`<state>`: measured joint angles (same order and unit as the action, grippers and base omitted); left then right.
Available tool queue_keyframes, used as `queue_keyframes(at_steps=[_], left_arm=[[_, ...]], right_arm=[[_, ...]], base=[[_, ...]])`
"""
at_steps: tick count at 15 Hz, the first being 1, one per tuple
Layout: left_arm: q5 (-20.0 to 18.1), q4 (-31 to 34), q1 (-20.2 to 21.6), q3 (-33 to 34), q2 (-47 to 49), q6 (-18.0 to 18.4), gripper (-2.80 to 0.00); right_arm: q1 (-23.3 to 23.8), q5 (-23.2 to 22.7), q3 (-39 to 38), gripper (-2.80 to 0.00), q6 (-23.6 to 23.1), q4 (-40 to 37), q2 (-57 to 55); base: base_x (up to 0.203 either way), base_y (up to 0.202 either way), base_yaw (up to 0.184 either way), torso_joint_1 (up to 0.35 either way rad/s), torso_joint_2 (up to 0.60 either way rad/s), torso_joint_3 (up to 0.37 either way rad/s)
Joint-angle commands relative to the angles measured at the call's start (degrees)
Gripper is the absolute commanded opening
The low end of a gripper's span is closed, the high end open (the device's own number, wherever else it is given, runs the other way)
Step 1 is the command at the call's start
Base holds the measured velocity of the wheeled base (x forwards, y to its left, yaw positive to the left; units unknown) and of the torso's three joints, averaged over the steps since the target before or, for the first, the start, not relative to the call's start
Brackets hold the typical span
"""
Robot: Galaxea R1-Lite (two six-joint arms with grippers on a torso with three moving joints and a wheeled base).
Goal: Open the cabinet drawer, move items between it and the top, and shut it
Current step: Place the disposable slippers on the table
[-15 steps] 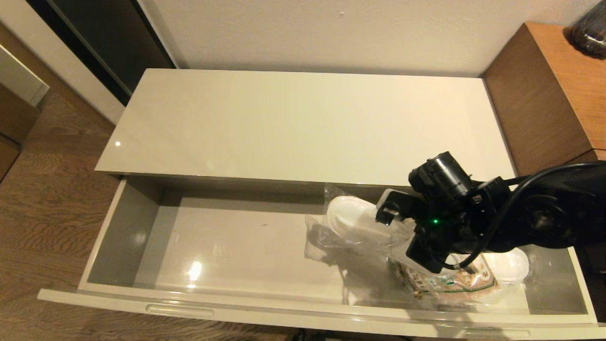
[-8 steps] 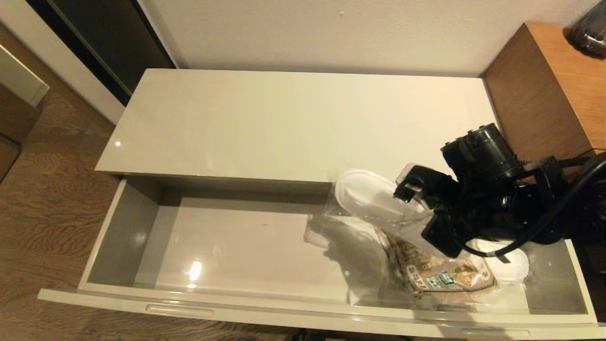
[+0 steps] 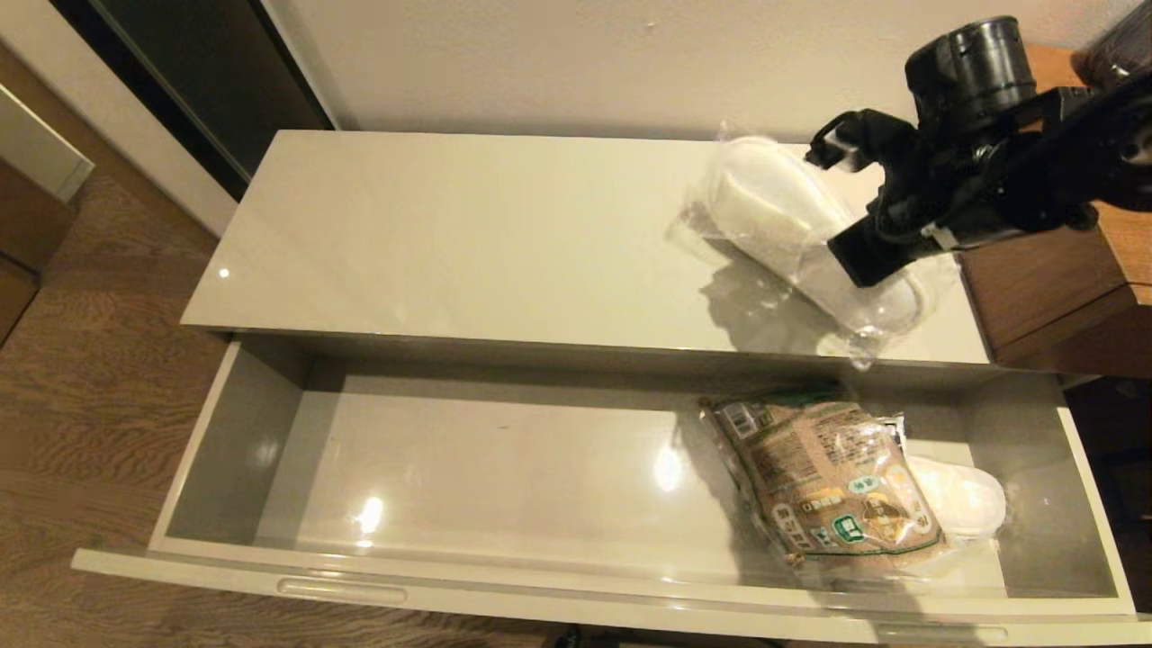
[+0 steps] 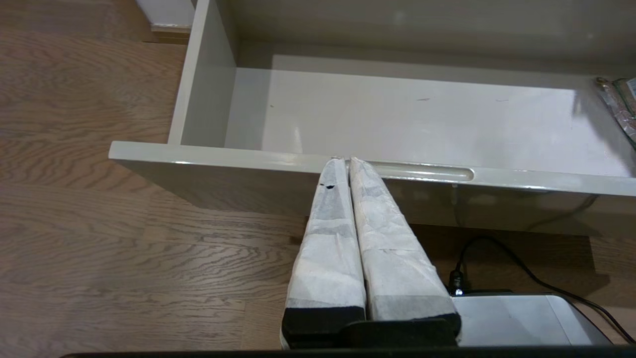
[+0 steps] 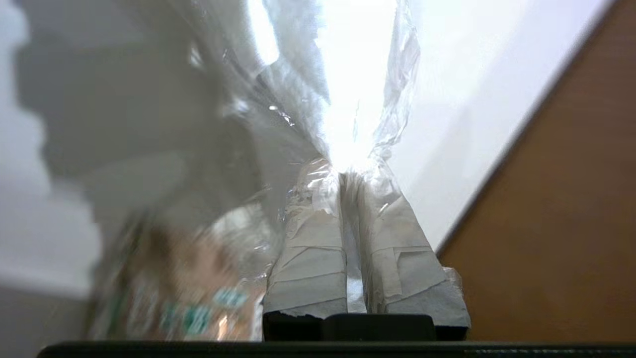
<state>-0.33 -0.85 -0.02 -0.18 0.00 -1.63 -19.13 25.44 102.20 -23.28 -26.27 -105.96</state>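
The cabinet drawer [image 3: 234,450] is pulled wide open. At its right end lies the brown grain bag [image 3: 823,477], resting partly over a white slipper [image 3: 963,499]. My right gripper [image 3: 832,157] is shut on the plastic wrap of the clear-wrapped white slippers [image 3: 783,225]. It holds them just over the right end of the glossy cream top [image 3: 495,234]. In the right wrist view the fingertips [image 5: 323,184] pinch the crinkled wrap [image 5: 298,74]. My left gripper [image 4: 346,160] is shut and empty, parked low in front of the drawer's front panel [image 4: 223,156], beside a handle slot [image 4: 422,173].
A taller brown wooden cabinet [image 3: 1062,180] stands right beside the top's right end, close to my right arm, with a dark object [image 3: 1120,54] on it. The drawer's left and middle floor [image 3: 468,468] is bare. My base and a black cable [image 4: 512,318] sit on the wood floor.
My right gripper has lifted the wrapped slippers out of the drawer, up and back over the right end of the top. The grain bag now lies uncovered in the drawer.
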Motion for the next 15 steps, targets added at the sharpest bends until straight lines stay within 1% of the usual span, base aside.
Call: queue_keyframes(at_steps=[1,2,3,10,11,15], left_arm=[[-0.02,-0.03,-0.06,0.01,0.09,-0.04,-2.80],[-0.02,-0.03,-0.06,0.01,0.09,-0.04,-2.80],[-0.02,-0.03,-0.06,0.01,0.09,-0.04,-2.80],[-0.02,-0.03,0.01,0.01,0.09,-0.04,-2.80],[-0.02,-0.03,-0.06,0.01,0.09,-0.04,-2.80],[-0.02,-0.03,-0.06,0.01,0.09,-0.04,-2.80]], right_arm=[[6.01,0.01,10.34,-2.80,-0.14,-0.81,-9.67],[8.92,-0.08,10.44,-2.80,-0.14,-0.86,-12.12],[10.33,-0.25,9.99,-2.80,-0.17,-0.34,-13.53],[10.26,0.69,9.86,-2.80,0.34,0.65,-14.01],[10.19,0.84,9.86,0.00,0.43,0.87,-14.01],[9.62,1.10,9.48,0.00,0.78,0.23,-11.18]], base=[[0.000,0.000,0.000,0.000,0.00,0.000],[0.000,0.000,0.000,0.000,0.00,0.000],[0.000,0.000,0.000,0.000,0.00,0.000],[0.000,0.000,0.000,0.000,0.00,0.000],[0.000,0.000,0.000,0.000,0.00,0.000],[0.000,0.000,0.000,0.000,0.00,0.000]])
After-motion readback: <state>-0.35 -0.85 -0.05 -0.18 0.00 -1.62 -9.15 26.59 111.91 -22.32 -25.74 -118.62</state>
